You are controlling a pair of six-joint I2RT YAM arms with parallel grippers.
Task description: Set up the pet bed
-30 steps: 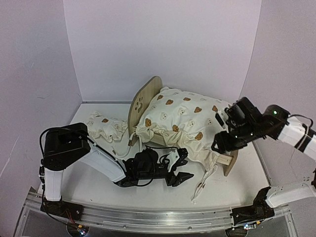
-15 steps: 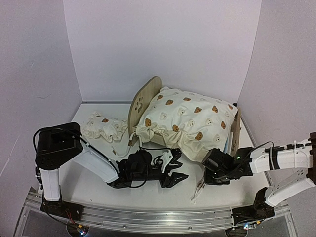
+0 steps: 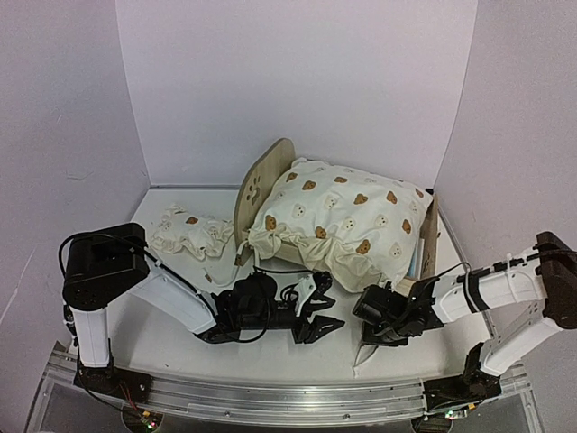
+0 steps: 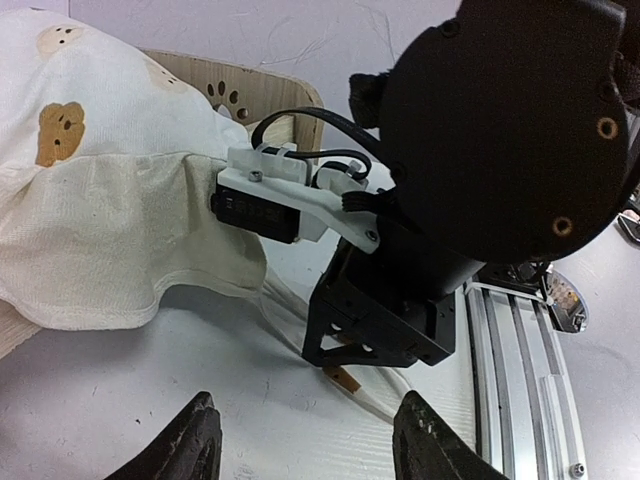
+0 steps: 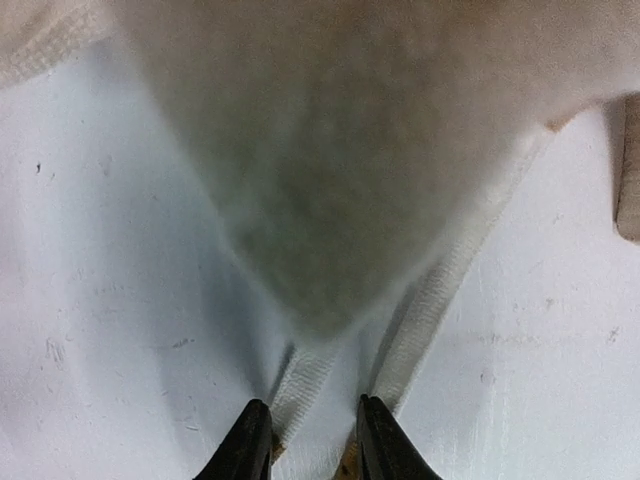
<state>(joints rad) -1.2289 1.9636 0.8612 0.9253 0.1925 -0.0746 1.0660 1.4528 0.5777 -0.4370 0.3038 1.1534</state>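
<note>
Right gripper is down at the table, its fingertips only narrowly apart. Two cloth ties run in towards the gap between them. Whether it is already pinching them or merely straddling them, I cannot tell.

The ties trail from the near right corner of the bear-print cushion, which hangs over the gripper in the wrist view. That cushion lies on the pet bed, which stands just beyond the gripper, away from the arm bases. The bed's long axis runs side to side across the table, with the paw-print headboard at the left and the foot end at the right.

Left gripper is held above the table with its fingers wide apart, holding nothing, just beside the right one and near the middle of the bed's near side.

A small pillow lies on the table left of the headboard.

The right arm looks nearer the ties and the foot end, so any work on them likely falls to it.
</note>
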